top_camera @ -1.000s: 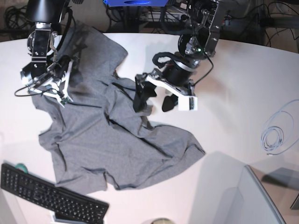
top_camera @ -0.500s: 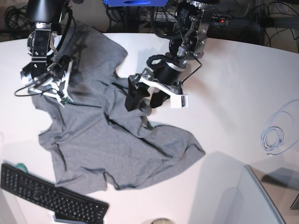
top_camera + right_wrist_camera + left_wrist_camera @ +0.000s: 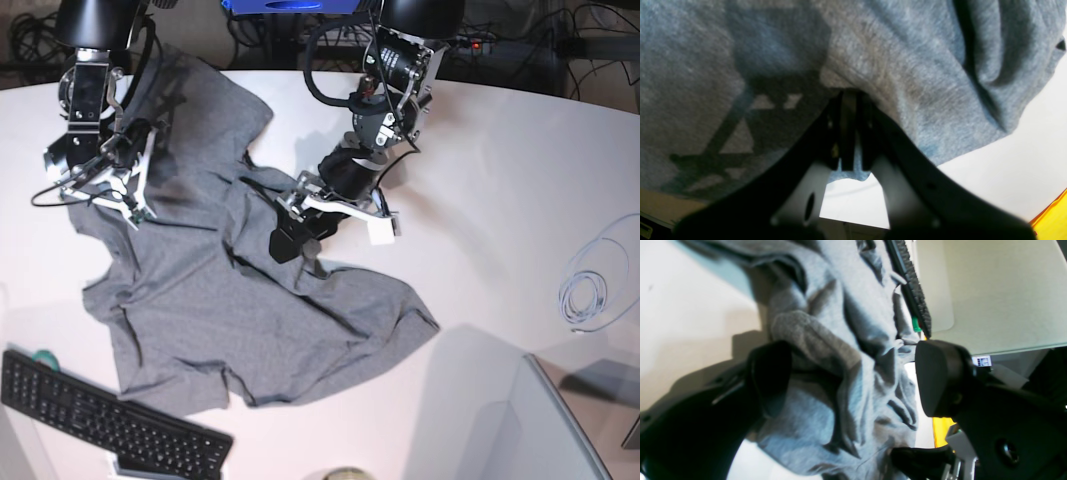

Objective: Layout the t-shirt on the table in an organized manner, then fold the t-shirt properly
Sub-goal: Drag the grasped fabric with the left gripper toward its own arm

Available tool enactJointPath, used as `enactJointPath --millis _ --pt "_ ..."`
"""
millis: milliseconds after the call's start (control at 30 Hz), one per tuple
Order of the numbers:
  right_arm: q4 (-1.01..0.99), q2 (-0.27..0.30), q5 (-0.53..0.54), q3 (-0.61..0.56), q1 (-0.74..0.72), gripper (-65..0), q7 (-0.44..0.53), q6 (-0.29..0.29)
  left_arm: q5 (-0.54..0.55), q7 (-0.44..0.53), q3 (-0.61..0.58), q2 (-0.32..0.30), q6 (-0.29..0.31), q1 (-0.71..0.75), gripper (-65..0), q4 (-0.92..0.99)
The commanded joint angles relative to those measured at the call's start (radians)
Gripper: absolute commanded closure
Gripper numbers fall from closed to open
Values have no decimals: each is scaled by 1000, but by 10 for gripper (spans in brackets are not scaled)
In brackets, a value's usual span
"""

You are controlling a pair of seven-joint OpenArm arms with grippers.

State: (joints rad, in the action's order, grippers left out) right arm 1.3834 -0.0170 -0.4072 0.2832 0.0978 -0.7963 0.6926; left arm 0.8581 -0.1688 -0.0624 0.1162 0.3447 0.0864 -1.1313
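swinging lower, left gripper (image 3: 300,232) gapes wide over rumpled grey shirt (image 3: 250,310); right gripper (image 3: 125,195), at nine o'clock, pinches its edge.

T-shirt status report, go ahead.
Right gripper shut on t-shirt edge. Left gripper open, fingers straddling a raised fold. T-shirt crumpled, unfolded. Keyboard beside the hem.
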Motion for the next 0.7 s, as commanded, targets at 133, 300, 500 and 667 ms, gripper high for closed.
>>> enactJointPath --millis 133,300,500,667 --pt "-42 -7 -2 -3 23 -24 -15 6 10 10 -3 9 20 -35 -553 -6" --pt "-42 -7 -2 -3 18 -24 -15 6 10 8 -6 9 20 -66 -428 13" --pt "-42 -7 -2 -3 16 -24 -15 6 10 -39 -37 9 20 -95 -283 78" --pt "-42 -7 -2 -3 16 -24 -15 6 10 -45 -35 9 20 -93 -267 69"
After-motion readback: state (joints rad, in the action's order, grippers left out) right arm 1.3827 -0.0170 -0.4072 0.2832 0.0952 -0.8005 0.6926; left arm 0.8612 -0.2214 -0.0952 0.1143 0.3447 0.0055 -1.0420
